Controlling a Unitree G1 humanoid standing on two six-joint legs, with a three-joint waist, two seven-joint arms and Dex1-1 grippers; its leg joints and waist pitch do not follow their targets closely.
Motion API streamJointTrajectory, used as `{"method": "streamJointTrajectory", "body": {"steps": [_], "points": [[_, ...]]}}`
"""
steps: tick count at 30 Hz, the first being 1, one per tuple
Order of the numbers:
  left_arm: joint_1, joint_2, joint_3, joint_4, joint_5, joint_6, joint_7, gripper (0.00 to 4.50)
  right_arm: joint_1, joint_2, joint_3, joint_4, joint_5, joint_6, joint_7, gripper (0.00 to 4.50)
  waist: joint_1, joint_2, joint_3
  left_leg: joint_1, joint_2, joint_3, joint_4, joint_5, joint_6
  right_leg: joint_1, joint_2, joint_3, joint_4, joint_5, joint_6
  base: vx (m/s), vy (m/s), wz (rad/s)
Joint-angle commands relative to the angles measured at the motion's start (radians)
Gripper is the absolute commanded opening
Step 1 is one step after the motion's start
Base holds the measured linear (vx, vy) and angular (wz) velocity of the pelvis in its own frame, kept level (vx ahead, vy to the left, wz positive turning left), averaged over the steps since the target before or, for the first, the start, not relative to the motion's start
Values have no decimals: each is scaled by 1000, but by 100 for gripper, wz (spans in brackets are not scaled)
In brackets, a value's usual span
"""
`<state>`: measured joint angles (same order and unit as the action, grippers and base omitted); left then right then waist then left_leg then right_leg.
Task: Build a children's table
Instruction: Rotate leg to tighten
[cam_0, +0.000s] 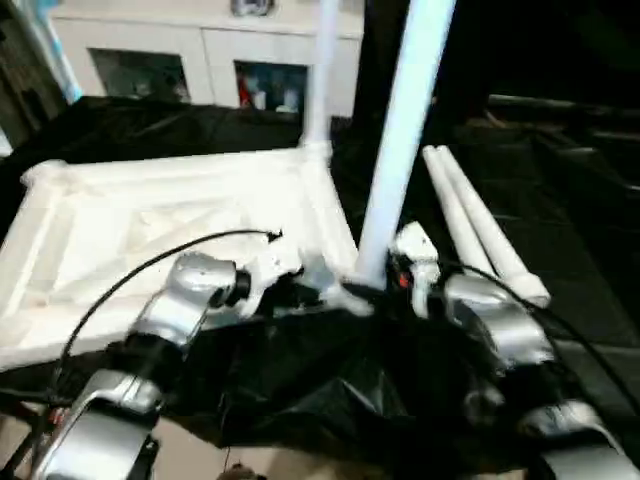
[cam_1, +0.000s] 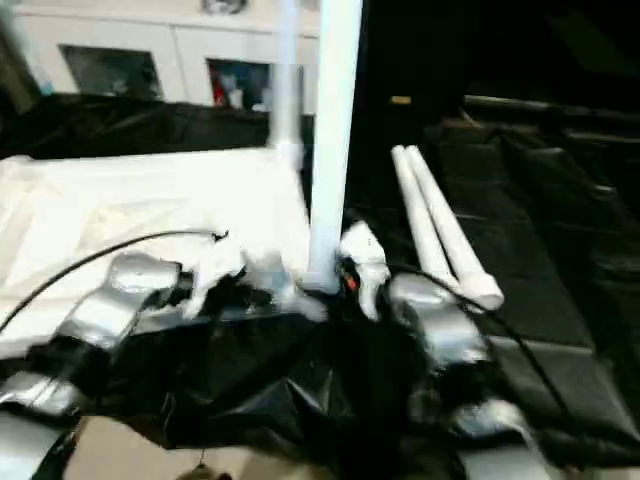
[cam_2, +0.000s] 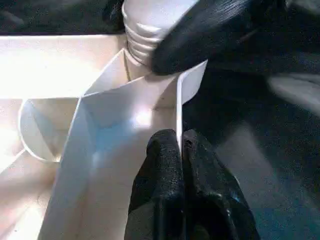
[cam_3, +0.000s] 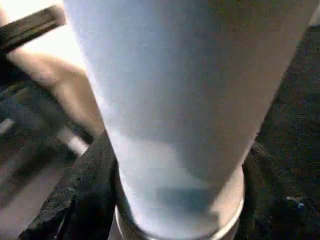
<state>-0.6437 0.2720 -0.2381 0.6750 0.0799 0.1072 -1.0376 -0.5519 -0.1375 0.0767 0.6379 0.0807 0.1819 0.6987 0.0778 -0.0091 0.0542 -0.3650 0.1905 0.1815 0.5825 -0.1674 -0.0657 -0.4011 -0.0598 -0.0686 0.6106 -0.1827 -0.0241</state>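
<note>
The white table top (cam_0: 150, 230) lies upside down on a black cloth, ribbed underside up. One leg (cam_0: 322, 70) stands upright in its far right corner. A second leg (cam_0: 400, 130) stands in the near right corner, its threaded end (cam_2: 142, 35) at the socket. My right gripper (cam_0: 395, 275) is shut on this leg near its base, with a black finger (cam_3: 75, 200) on either side of it. My left gripper (cam_2: 180, 142) is shut on the thin rim wall of the top beside that corner. Two more legs (cam_0: 480, 225) lie side by side on the cloth to the right.
Black cloth (cam_0: 560, 250) covers the work surface and hangs crumpled over the near edge under my forearms. A white cabinet with glass doors (cam_0: 200, 50) stands behind the table top. A black cable (cam_0: 150, 265) arcs over my left forearm.
</note>
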Motion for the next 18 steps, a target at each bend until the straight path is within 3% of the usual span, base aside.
{"method": "streamJointTrajectory", "body": {"steps": [1, 2, 6, 7, 9, 10, 14, 18], "points": [[-64, -82, 9, 26, -10, 5, 118, 0, -23, 90, 23, 84, 0, -5, -112, 274, 1, -4, -57, 17, 37, -21, -68, -274, 2, 38, -94, 51, -107, -466, -124, 0, 0, 0], [-77, -95, 14, 41, -7, 12, 148, 0, -34, 109, 14, 103, 5, -8, -143, 274, 1, -3, -58, 19, 39, -18, -67, -272, 1, 32, -94, 53, -106, -456, -126, 0, 0, 0], [-118, -136, 35, 93, 1, 34, 262, 0, -73, 159, -8, 167, 2, -19, -259, 274, 4, -3, -65, 11, 41, -20, -68, -226, 6, 44, -90, 53, -88, -307, -161, 0, 0, 0], [-133, -157, 41, 116, 9, 31, 304, 0, -89, 173, 6, 194, -31, -52, -279, 274, 7, 0, -67, 8, 41, -18, -66, -206, 15, 46, -90, 54, -83, -250, -172, 0, 0, 0], [-141, -170, 43, 130, 13, 24, 319, 0, -100, 182, 13, 215, -50, -80, -279, 274, 9, -2, -68, 11, 39, -15, -64, -197, 24, 48, -89, 54, -80, -214, -185, 0, 0, 0], [-144, -178, 45, 136, 13, 20, 322, 0, -106, 187, 12, 226, -55, -94, -275, 309, 11, -1, -68, 9, 38, -14, -63, -188, 31, 49, -90, 54, -79, -199, -192, 0, 0, 0], [-129, -173, 23, 127, 7, -22, 270, 0, -116, 181, -6, 245, -33, -117, -230, 353, 10, 0, -65, 8, 40, -15, -65, -210, 37, 49, -90, 52, -83, -226, -190, 0, 0, 0], [-90, -147, 4, 79, -10, -48, 178, 0, -91, 139, 39, 198, -38, -125, -126, 389, 11, -1, -65, 9, 43, -17, -67, -225, 40, 51, -92, 53, -84, -251, -182, 0, 0, 0]]}}
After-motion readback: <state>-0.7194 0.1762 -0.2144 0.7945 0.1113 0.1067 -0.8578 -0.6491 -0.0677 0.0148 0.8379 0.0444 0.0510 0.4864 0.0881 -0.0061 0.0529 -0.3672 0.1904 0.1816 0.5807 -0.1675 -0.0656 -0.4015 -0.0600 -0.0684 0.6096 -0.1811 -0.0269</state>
